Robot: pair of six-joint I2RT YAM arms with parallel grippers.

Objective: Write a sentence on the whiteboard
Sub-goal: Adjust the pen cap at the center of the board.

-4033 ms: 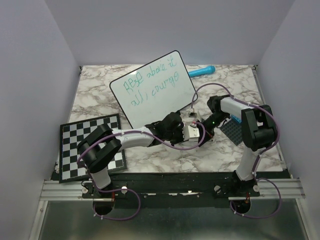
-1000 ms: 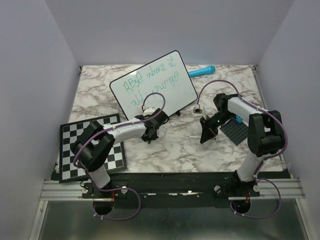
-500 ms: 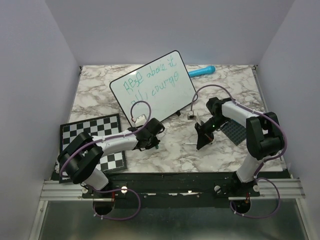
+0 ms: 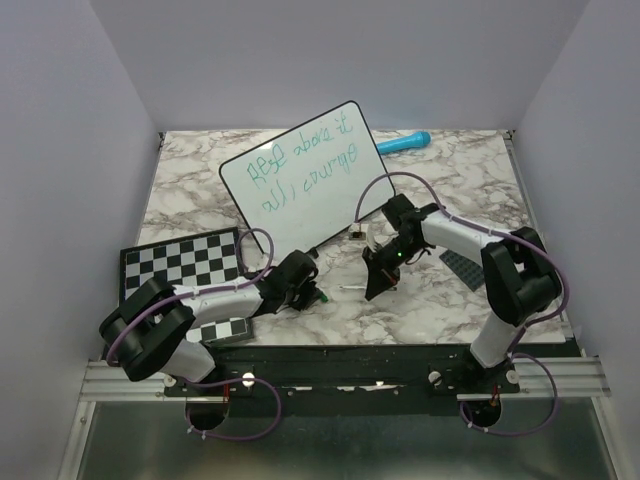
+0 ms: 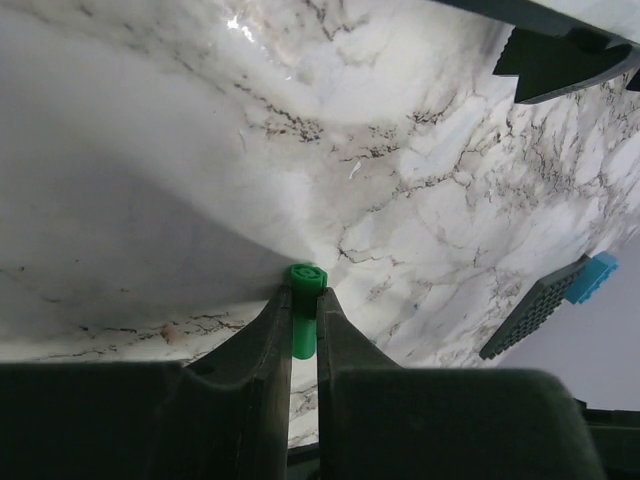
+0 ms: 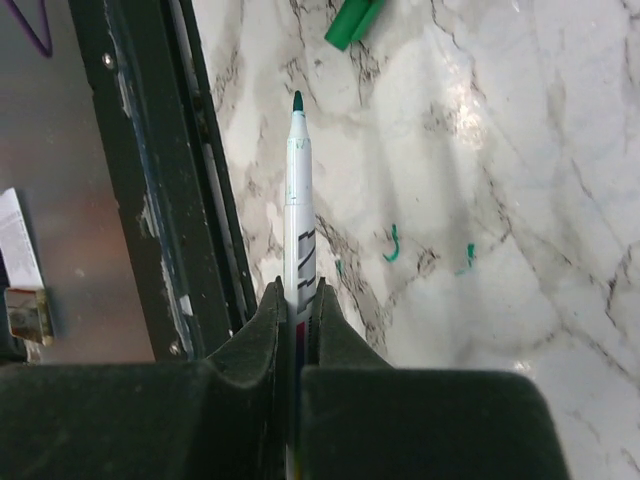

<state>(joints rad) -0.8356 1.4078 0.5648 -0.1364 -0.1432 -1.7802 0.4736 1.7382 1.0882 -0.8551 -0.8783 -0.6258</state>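
The whiteboard [image 4: 320, 200] lies tilted at the back centre of the marble table, and the sentence [image 4: 303, 165] runs across it in two lines of green handwriting. My left gripper [image 4: 313, 297] sits near the front centre, shut on a small green marker cap [image 5: 303, 305] whose end pokes out past the fingertips. My right gripper [image 4: 376, 285] is just right of it, shut on a white marker [image 6: 297, 190]. The marker's green tip points toward the cap [image 6: 354, 20], with a short gap between them.
A black-and-white checkerboard [image 4: 180, 270] lies at the front left, under the left arm. A dark grey studded plate [image 4: 462, 262] with a blue piece [image 5: 598, 273] sits to the right. A blue cylinder [image 4: 404, 142] lies at the back. Small green marks [image 6: 392, 245] stain the marble. The black frame rail [image 6: 150, 200] borders the near edge.
The left arm moved left from beside the right gripper and slightly toward the front, and closed on the cap. The right arm moved left and nearer, bringing the marker tip toward the cap.
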